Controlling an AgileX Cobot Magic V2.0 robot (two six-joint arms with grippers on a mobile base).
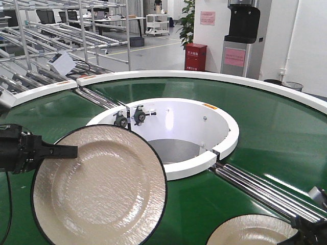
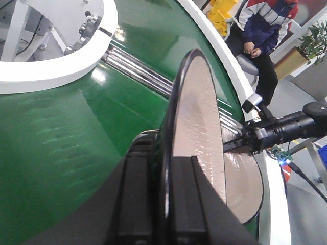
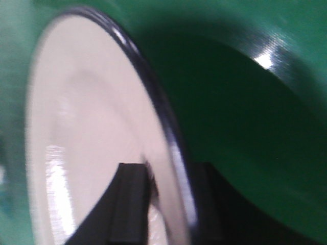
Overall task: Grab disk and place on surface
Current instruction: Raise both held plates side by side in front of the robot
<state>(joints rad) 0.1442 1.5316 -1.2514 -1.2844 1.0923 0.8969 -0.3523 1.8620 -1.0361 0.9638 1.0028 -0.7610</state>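
Two cream disks with black rims show. My left gripper [image 1: 71, 151] is shut on the left rim of the bigger disk [image 1: 99, 186], holding it lifted and tilted over the green belt; the left wrist view shows this disk [image 2: 196, 112] edge-on between the jaws of the left gripper [image 2: 166, 153]. At the bottom right, my right gripper [image 1: 301, 224] is shut on the rim of the second disk [image 1: 250, 232]. The right wrist view, blurred, shows that disk [image 3: 87, 132] clamped in the right gripper [image 3: 168, 168]. The dark taped surface is out of view.
The green round conveyor belt [image 1: 276, 122] fills the scene around a white ring well [image 1: 225, 127]. Steel rollers [image 1: 255, 186] cross the belt at right. A seated person [image 2: 260, 41] is beyond the belt's white outer rim. Metal racks [image 1: 61, 35] stand behind.
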